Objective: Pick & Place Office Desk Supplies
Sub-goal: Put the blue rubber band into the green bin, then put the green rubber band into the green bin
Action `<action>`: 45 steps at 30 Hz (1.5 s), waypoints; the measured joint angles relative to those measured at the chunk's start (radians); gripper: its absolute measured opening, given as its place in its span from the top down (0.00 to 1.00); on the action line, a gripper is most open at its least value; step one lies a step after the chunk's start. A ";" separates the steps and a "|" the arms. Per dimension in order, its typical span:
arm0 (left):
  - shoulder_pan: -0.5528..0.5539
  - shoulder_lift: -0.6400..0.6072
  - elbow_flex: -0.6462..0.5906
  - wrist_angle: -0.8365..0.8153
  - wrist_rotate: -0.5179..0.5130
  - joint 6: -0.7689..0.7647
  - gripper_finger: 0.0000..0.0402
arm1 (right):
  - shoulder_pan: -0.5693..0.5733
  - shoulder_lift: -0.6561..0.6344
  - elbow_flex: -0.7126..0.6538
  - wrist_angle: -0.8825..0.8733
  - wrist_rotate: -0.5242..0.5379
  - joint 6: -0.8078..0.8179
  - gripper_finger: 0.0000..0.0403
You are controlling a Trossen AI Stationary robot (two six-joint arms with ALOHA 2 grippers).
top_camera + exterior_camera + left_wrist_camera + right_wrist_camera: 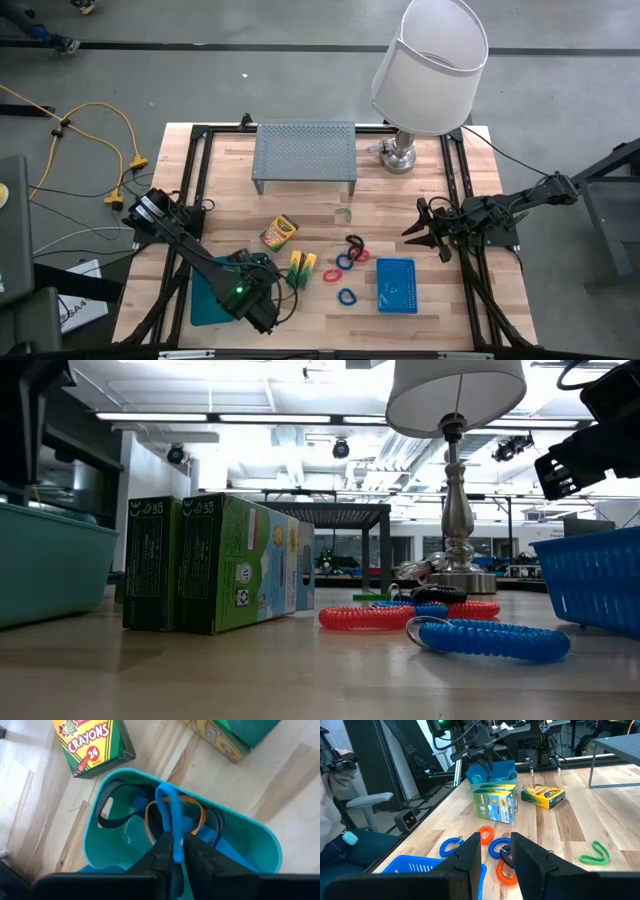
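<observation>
From above, the left gripper (262, 305) hangs over the teal tray (208, 300) near the front left corner of the tabletop (320, 310), while the right gripper (422, 228) waits by the right edge. The crayon box (279, 232) lies near the table's middle, the yellow-green blocks (302, 268) stand just beside the tray, the band loops (348, 262) lie toward the front centre, and the blue mesh basket (397, 285) sits near the front edge, right of them. At table height, the blocks (215, 563) stand upright beside the tray's wall (45, 570), with red and blue loops (440, 625) lying before the basket (592, 582). The left wrist view shows the left gripper's fingers (162, 857) nearly closed, pinching a blue band (170, 817) that rises from inside the tray (260, 845), where black and orange bands also lie. The right wrist view shows the right gripper's fingers (467, 857) apart, holding nothing, to the right of the loops (490, 847).
</observation>
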 joint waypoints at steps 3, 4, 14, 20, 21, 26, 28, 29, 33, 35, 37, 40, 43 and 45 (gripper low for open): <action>0.000 0.000 0.000 0.000 0.000 0.000 0.86 | 0.000 0.000 0.000 0.000 0.000 0.000 0.77; 0.000 0.000 0.000 0.000 0.000 0.000 0.85 | 0.000 0.000 0.000 0.000 0.000 0.000 0.77; 0.038 0.000 0.000 0.018 -0.096 0.120 0.84 | 0.000 0.000 0.000 0.000 0.000 0.000 0.77; 0.153 -0.001 0.000 0.131 -0.177 0.427 0.84 | 0.000 0.000 0.000 0.000 0.000 0.000 0.77; 0.178 -0.001 0.000 0.161 -0.183 0.490 0.84 | 0.000 0.000 0.000 0.000 0.000 0.000 0.77; 0.312 -0.002 0.000 0.332 -0.183 0.807 0.84 | 0.000 0.000 0.000 0.000 0.000 0.000 0.77; 0.361 -0.002 0.000 0.396 -0.176 0.926 0.84 | 0.000 0.000 0.000 0.000 0.000 0.000 0.77; 0.387 -0.002 0.000 0.431 -0.173 0.987 0.84 | 0.000 0.000 0.000 0.000 0.000 0.000 0.77; 0.480 -0.002 0.000 0.575 -0.125 1.174 0.84 | 0.000 0.000 0.000 0.000 0.000 0.000 0.77; 0.524 -0.002 0.000 0.649 -0.070 1.233 0.84 | 0.000 0.000 0.000 0.000 0.000 0.000 0.77; 0.563 -0.002 0.000 0.711 -0.026 1.276 0.84 | 0.000 0.000 0.000 0.000 0.000 0.000 0.77; 0.608 -0.002 0.000 0.761 -0.024 1.324 0.84 | 0.000 0.000 0.000 0.000 0.000 0.000 0.77; 0.643 -0.002 0.000 0.780 -0.026 1.356 0.84 | 0.000 0.000 0.000 0.000 0.000 0.000 0.77; 0.659 0.008 0.000 0.800 -0.027 1.359 0.84 | 0.000 0.000 0.000 0.000 0.000 0.000 0.77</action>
